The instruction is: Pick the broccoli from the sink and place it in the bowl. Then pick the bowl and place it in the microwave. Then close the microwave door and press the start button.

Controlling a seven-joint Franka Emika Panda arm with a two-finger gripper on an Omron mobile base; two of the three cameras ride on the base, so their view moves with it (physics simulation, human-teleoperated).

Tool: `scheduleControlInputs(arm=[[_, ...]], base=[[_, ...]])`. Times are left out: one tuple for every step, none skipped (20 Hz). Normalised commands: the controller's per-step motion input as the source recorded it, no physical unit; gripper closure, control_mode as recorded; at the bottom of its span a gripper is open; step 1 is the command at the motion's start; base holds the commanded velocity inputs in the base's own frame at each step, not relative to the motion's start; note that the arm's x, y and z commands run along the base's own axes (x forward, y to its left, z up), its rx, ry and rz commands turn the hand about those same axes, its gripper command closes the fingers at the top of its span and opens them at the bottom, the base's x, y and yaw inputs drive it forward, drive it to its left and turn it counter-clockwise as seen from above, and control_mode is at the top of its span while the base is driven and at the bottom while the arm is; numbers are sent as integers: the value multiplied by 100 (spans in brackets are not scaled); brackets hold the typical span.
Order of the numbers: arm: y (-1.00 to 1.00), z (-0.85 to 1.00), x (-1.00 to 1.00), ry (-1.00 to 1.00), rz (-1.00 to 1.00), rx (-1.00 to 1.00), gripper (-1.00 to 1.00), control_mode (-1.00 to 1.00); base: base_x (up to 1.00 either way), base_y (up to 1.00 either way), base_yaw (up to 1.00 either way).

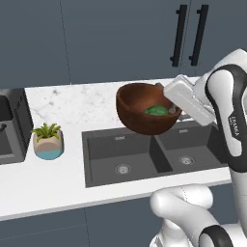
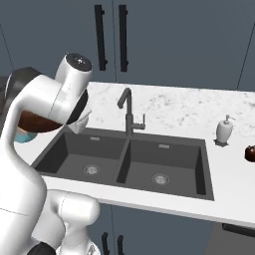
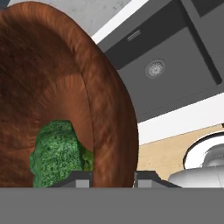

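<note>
While lifted above the sink (image 1: 144,154), bowl (image 1: 137,113) rim clamped by pincer (image 3: 113,177), broccoli (image 3: 57,153) inside

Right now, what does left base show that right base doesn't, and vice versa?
Left base alone: the broccoli lying inside the lifted bowl, a small potted plant on the counter, and the microwave at the left edge. Right base alone: the faucet, a soap dispenser, and a dark red object at the right edge. Both: the sink, the marble counter, and the bowl held up.
</note>
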Motion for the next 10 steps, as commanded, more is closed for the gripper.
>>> scheduleControlInputs(arm=[[0,-7,0,3,-11,0,100,-100],[0,-14,13,8,-9,0,100,-100],[0,-23,21,9,-6,0,100,-100],[0,-16,12,8,0,0,100,-100],[0,0,0,0,0,0,100,100],[0,0,0,0,0,0,100,100],[0,0,0,0,0,0,100,100],[0,0,0,0,0,0,100,100],[0,0,0,0,0,0,100,100],[0,0,0,0,0,0,100,100]], base=[[0,0,0],[0,0,0],[0,0,0],[0,0,0],[2,0,0],[0,0,0],[0,0,0],[0,0,0],[0,0,0],[0,0,0]])
